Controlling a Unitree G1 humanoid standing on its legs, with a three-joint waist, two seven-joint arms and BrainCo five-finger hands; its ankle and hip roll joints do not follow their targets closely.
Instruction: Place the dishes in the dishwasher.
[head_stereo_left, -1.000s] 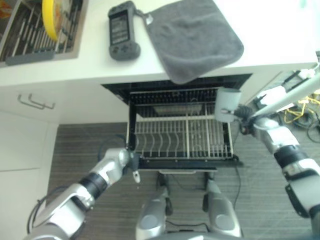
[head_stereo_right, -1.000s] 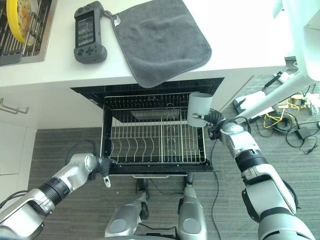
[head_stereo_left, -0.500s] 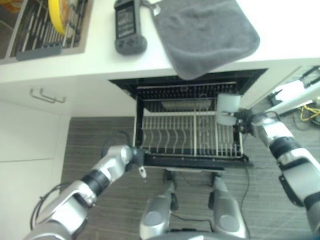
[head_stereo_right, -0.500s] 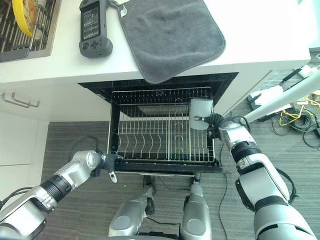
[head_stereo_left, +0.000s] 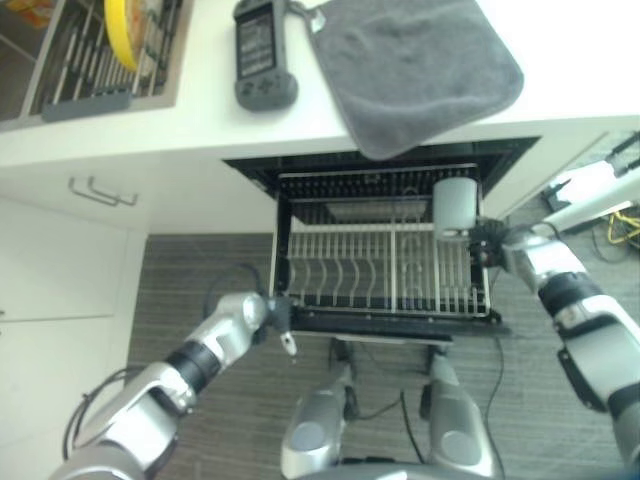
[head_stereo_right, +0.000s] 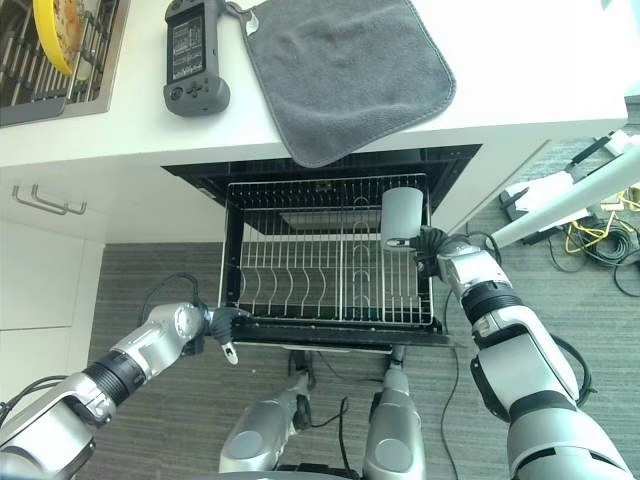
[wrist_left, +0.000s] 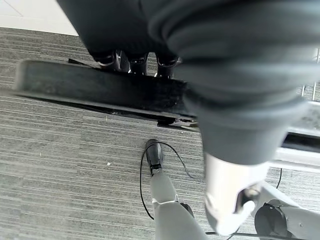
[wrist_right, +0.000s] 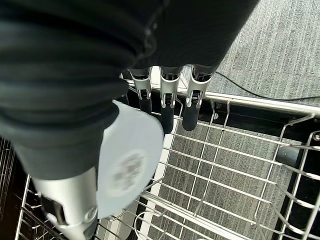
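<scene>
The dishwasher's wire rack (head_stereo_right: 330, 270) is pulled out under the counter, above a dark front edge (wrist_left: 100, 92). My right hand (head_stereo_right: 432, 247) is open around a light grey cup (head_stereo_right: 402, 215), which is over the rack's back right part. In the right wrist view the cup's base (wrist_right: 127, 170) sits between the thumb and the fingers (wrist_right: 170, 102), with the rack's wires just past it. My left hand (head_stereo_right: 215, 325) is at the rack's front left corner, its fingers (wrist_left: 130, 60) hooked over the dark front edge. A yellow plate (head_stereo_right: 55, 35) stands in the sink's rack at the far left.
A grey towel (head_stereo_right: 345, 75) lies on the white counter and hangs over its edge above the dishwasher. A dark handheld device (head_stereo_right: 195, 65) lies beside it. Cabinet handles (head_stereo_right: 45, 200) are on the left. A white stand and cables (head_stereo_right: 570, 195) are on the floor at the right.
The camera has shifted. My right hand has brought the cup a little inward over the rack's right side. My left hand has stayed on the front edge.
</scene>
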